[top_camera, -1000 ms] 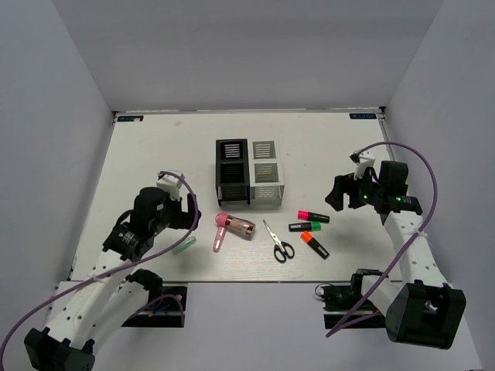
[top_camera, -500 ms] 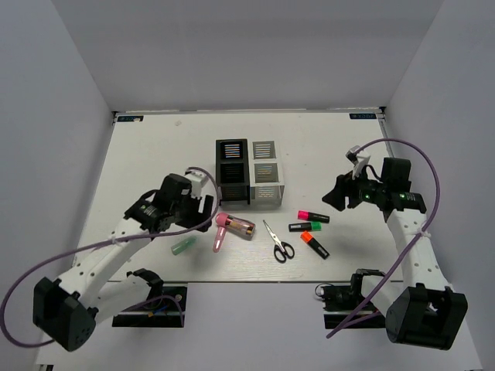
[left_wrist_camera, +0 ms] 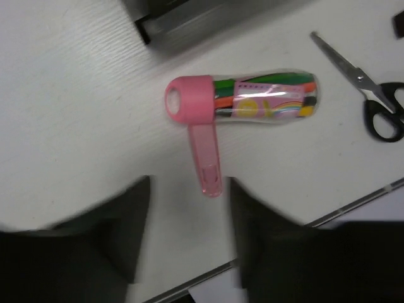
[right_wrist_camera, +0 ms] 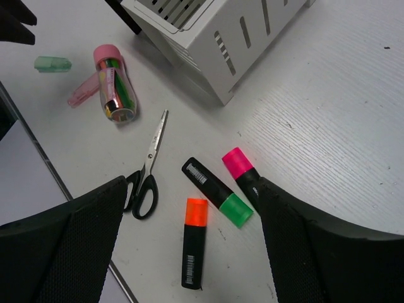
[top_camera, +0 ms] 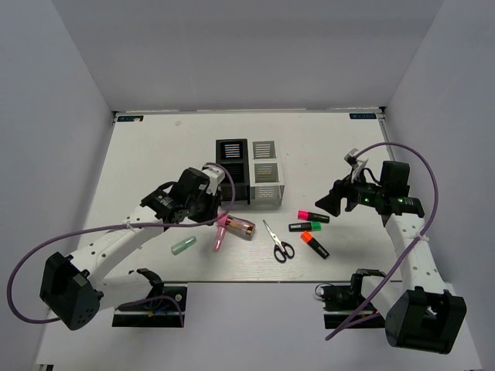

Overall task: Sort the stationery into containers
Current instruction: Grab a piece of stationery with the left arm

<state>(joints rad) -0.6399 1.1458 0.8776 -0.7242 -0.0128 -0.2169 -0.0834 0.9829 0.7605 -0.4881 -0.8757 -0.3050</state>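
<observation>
The left end effector (left_wrist_camera: 189, 183) is partly open with nothing in it, hanging over the surface (top_camera: 155, 154) left of the scissors (top_camera: 277, 240). In its wrist view, its two dark fingers (left_wrist_camera: 129, 221) sit either side of the free end of the pink clip (left_wrist_camera: 205, 158). The clip juts from the pink cap of the clear tube (left_wrist_camera: 265, 101), which lies flat just left of the scissors' blade tips. The pale-green pen (top_camera: 183, 246) lies further left of the scissors, apart from the tube.

The right end effector (right_wrist_camera: 192, 183) is wide open and empty, held above the three markers right of the scissors: pink-ended (right_wrist_camera: 243, 172), green-ended (right_wrist_camera: 218, 192) and orange-ended (right_wrist_camera: 192, 243). The black organiser (top_camera: 231, 171) and white organiser (top_camera: 265, 184) stand side by side behind the scissors
</observation>
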